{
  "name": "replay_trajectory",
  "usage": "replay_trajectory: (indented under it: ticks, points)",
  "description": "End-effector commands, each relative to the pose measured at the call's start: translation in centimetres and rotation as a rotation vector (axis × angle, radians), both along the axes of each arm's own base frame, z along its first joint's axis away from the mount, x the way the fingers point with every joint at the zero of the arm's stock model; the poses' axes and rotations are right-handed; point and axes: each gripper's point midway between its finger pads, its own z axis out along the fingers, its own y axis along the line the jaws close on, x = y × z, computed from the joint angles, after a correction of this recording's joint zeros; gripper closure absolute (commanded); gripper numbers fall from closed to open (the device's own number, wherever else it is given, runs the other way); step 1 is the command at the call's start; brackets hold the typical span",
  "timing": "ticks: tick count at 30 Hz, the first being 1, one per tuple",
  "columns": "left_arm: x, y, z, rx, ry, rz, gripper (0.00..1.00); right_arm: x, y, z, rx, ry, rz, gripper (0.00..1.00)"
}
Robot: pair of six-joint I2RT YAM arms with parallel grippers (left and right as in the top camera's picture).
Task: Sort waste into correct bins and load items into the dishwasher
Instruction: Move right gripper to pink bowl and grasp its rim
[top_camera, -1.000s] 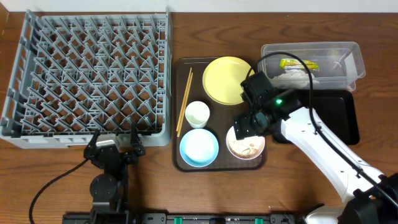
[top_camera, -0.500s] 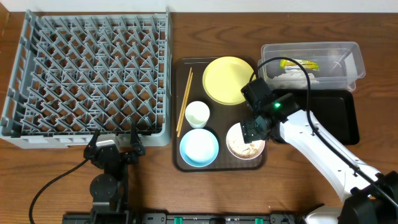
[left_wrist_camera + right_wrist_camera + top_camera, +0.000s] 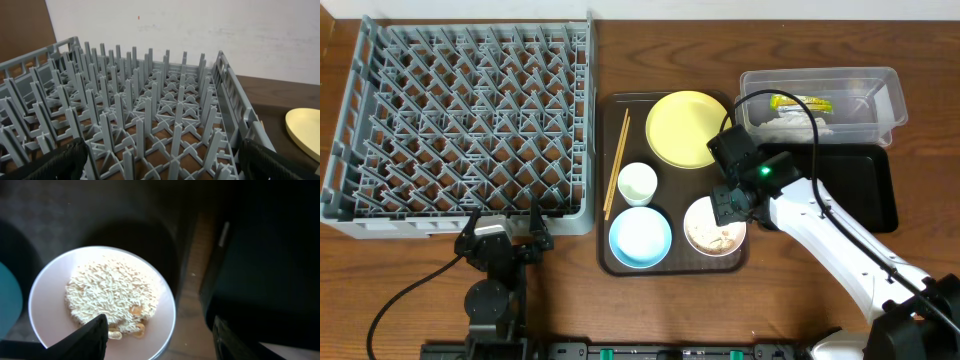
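Step in hand, by judgement: taking hold of the pinkish-white bowl [image 3: 42,297] by its rim so that its rice scraps [image 3: 110,295] can be emptied into a bin.

Right gripper [image 3: 160,322]: jaws apart, nothing clamped. They straddle the bowl's rim. One finger hangs over the inside of the bowl at the edge of the scraps, and the other stands outside the rim, over the edge of the brown serving tray [image 3: 678,188]. Whether either finger touches the bowl cannot be told from these views.

Black tray [image 3: 875,185]: lies beyond the outer finger, just past the serving tray's edge. The clear tub [image 3: 890,100] sits behind the black tray.

Left gripper [image 3: 162,152]: jaws wide apart and empty, with the grey dish rack [image 3: 150,115] directly ahead of them.

Next move calls for:
1. Closing the jaws squarely on the rim (a thin, curved wall, likely to slip if pinched at an angle).
2. Lifting level, so that no scraps spill onto the serving tray.
3. Carrying the bowl outward past the outer finger's side and tipping it over a bin before it goes to the rack.
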Motion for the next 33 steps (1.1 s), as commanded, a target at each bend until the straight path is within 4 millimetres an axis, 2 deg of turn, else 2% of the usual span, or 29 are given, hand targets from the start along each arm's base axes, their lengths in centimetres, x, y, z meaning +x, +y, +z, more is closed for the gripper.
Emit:
replay_trajectory:
  ticks: [1, 4, 15, 18, 27, 33]
  points:
    - [-0.1, 0.1, -1.9, 0.019, 0.06, 0.005, 0.03, -0.7, 1.9, -0.5, 0.071, 0.04, 0.115, 0.32]
    - [-0.1, 0.1, -1.9, 0.019, 0.06, 0.005, 0.03, -1.2, 3.7, -0.3, 0.156, 0.062, 0.166, 0.31]
    - [-0.1, 0.1, -1.9, 0.019, 0.06, 0.005, 0.03, -3.1, 6.3, -0.4, 0.145, 0.069, 0.335, 0.29]
    - [-0.1, 0.1, -1.9, 0.019, 0.06, 0.005, 0.03, -3.8, 6.7, -0.5, 0.133, 0.079, 0.396, 0.32]
    - [-0.1, 0.1, -1.9, 0.019, 0.06, 0.005, 0.03, -6.1, 6.5, -2.3, 0.106, 0.134, 0.463, 0.3]
    - [-0.1, 0.1, -1.9, 0.019, 0.06, 0.005, 0.03, -6.5, 6.1, -2.9, 0.098, 0.15, 0.461, 0.41]
